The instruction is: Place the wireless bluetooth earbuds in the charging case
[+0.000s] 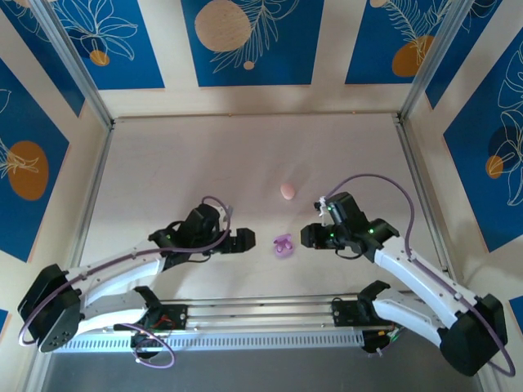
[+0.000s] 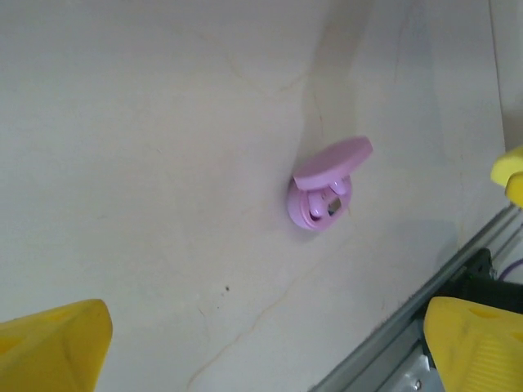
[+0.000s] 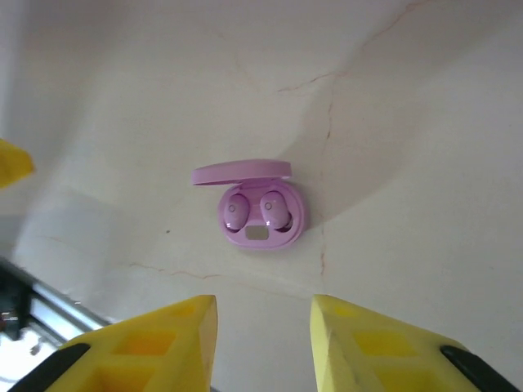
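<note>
A purple charging case [image 1: 283, 245] lies on the table between my two grippers, its lid [image 3: 242, 172] hinged up. Two purple earbuds [image 3: 235, 212] [image 3: 276, 210] sit side by side in its wells above a small grey window. My right gripper [image 3: 263, 347] hovers just right of the case, its yellow fingers [image 3: 163, 343] apart with nothing between them. My left gripper [image 2: 261, 351] is just left of the case [image 2: 315, 204], jaws wide with bare table between them. In the overhead view the left gripper [image 1: 245, 241] and the right gripper [image 1: 307, 237] face each other across the case.
A closed pale pink oval case [image 1: 288, 191] rests farther back near the table's middle. A metal rail [image 1: 253, 314] runs along the near edge between the arm bases. Aluminium posts [image 1: 413, 163] and panel walls bound the table's sides and back.
</note>
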`<state>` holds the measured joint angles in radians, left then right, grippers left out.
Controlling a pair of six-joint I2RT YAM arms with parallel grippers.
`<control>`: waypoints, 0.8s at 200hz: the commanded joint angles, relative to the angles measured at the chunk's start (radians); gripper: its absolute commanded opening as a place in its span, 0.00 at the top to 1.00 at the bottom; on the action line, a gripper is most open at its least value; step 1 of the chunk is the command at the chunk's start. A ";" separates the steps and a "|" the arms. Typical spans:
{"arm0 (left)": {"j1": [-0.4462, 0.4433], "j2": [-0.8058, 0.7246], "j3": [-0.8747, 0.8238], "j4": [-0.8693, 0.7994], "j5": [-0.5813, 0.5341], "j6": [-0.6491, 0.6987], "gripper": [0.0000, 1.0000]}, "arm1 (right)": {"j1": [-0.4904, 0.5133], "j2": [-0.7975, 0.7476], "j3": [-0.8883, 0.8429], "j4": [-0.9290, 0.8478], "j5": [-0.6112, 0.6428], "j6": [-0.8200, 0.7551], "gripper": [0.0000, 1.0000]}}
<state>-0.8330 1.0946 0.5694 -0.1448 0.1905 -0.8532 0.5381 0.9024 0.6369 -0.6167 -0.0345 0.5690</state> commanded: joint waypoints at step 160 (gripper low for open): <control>-0.103 0.343 0.025 0.291 0.041 -0.079 0.94 | -0.173 0.336 -0.060 0.184 -0.169 0.053 0.88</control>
<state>-0.9257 1.4078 0.5694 0.0853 0.2070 -0.9165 0.3714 1.2026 0.5583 -0.4667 -0.1738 0.6197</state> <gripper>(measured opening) 0.060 0.117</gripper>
